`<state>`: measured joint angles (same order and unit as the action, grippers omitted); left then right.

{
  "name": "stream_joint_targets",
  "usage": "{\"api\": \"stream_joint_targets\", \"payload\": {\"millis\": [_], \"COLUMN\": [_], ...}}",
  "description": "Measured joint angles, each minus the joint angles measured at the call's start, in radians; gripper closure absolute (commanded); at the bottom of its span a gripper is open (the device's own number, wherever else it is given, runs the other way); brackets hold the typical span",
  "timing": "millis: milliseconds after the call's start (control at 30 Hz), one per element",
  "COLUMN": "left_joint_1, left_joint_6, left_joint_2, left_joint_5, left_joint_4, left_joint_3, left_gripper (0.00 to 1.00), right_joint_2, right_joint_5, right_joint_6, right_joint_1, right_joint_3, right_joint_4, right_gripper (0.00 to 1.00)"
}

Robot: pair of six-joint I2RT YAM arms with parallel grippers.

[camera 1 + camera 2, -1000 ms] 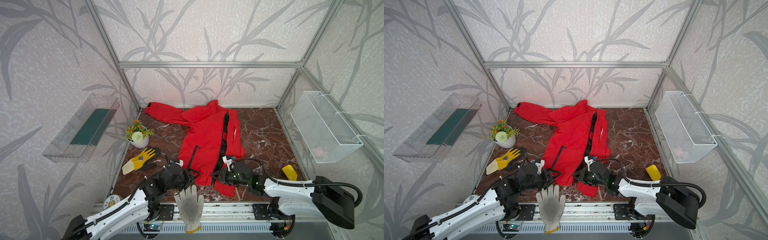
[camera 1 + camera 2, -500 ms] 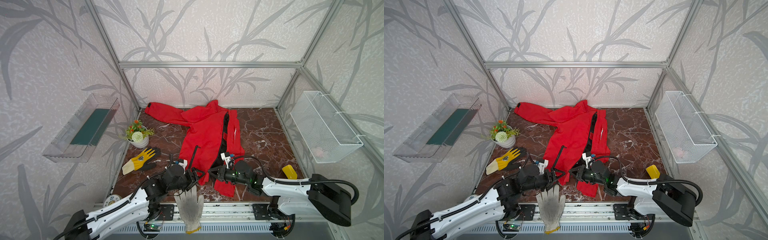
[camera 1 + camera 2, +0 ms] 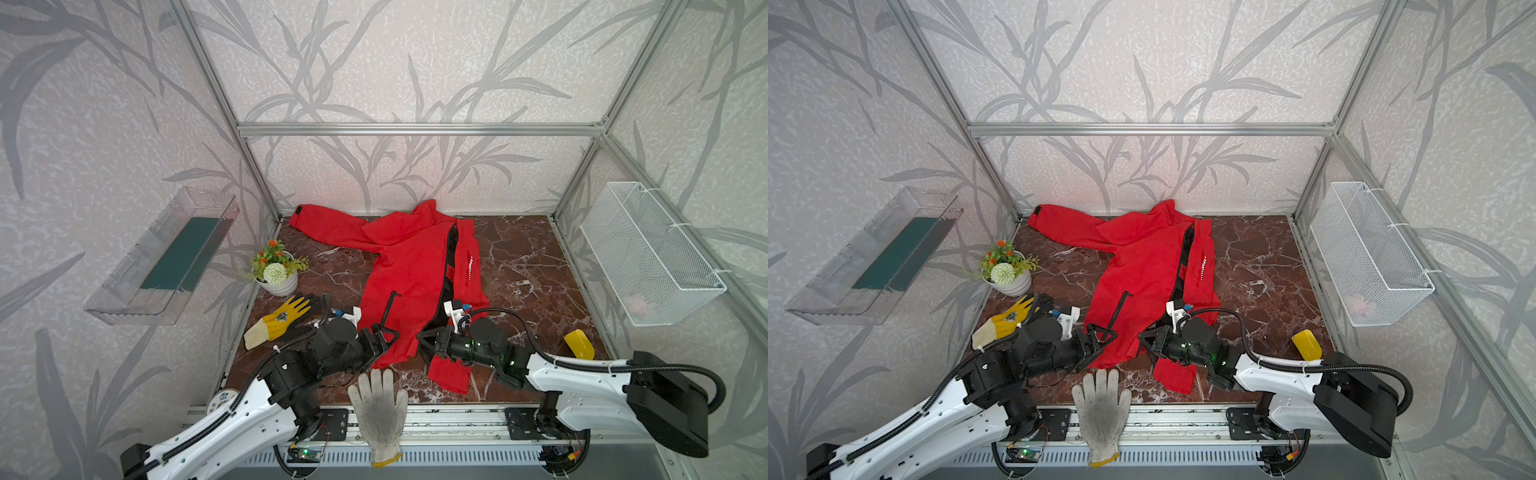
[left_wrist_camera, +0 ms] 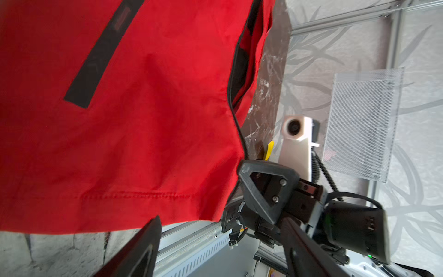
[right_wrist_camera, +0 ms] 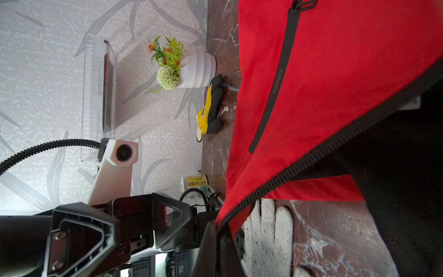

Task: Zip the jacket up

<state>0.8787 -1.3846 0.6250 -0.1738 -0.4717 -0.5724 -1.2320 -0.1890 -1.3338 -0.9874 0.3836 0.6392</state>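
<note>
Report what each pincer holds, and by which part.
Right pincer grips the jacket by its front zipper edge at the bottom hem. Left pincer is open, holding nothing.

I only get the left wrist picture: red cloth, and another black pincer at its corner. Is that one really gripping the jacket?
Observer: Yes. The right wrist view shows the right pincer shut on the jacket, at its zipper edge.
Operator: And the pincer on my side?
Observer: In a top view the left pincer stands open at the hem, gripping nothing.
Operator: Anything else lying about?
Observer: A yellow glove lies beside a potted plant.
</note>
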Motion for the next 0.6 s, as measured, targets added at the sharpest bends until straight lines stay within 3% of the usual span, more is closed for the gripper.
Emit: {"api": "stream_joint_targets", "payload": {"millis": [233,433,600], "left_joint_1": [0.023,0.127,0.169], "left_joint_6": [-0.036,-0.108,-0.143], "left_joint_2": [-0.047,-0.114,-0.043], "left_joint_5": [-0.008,0.05,0.064], "left_joint_4": [0.055,0.159,0.298], "left_joint_3": [-0.008,0.078,0.112], "left_gripper": [0.18,0.18,0.17], "right_joint_2": [-0.178,-0.252,-0.275], "right_joint_5": [-0.007,-0.048,-0.056], "right_joint_6": [-0.001,-0.001,-0.009], "right_joint_1": [0.0,0.001,0.001], "right_joint_3": [0.093,0.145,0.153], "right_joint_4": [0.127,0.204,0.257], "right_gripper": [1.0,1.0,1.0]}}
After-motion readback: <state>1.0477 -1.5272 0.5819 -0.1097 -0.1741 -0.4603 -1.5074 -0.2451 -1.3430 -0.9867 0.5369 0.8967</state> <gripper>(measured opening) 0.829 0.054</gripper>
